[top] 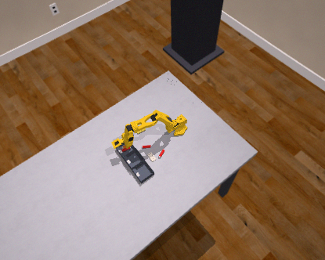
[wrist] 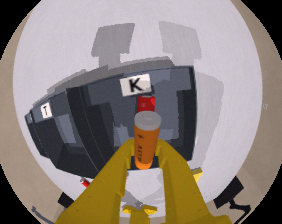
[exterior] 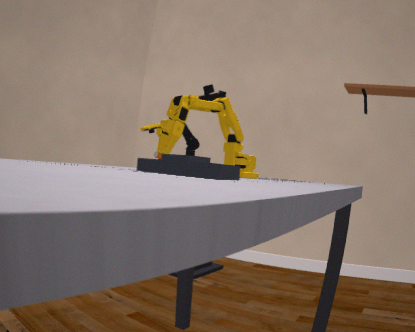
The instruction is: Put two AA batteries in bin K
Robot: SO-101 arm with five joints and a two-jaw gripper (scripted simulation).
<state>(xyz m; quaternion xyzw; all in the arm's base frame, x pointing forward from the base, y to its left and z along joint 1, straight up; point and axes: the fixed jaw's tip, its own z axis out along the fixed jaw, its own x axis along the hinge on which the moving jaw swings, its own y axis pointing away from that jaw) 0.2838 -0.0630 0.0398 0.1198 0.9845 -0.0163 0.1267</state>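
My gripper (wrist: pixel 146 156) is shut on an orange AA battery (wrist: pixel 145 139) with a grey cap and holds it over the dark bin marked K (wrist: pixel 135 112). A red battery (wrist: pixel 146 103) lies inside that bin below the held one. In the top view the gripper (top: pixel 124 148) hangs over the far end of the row of dark bins (top: pixel 135 164). Two more red batteries (top: pixel 146 146) (top: pixel 161 153) lie on the table to the right of the bins. In the exterior view the gripper (exterior: pixel 159 152) is just above the bins' left end (exterior: pixel 188 166).
A second bin marked T (wrist: pixel 48 123) adjoins the K bin on the left. A small white block (top: pixel 153 157) lies on the table beside the bins. The arm's base (top: pixel 178 126) stands behind the loose batteries.
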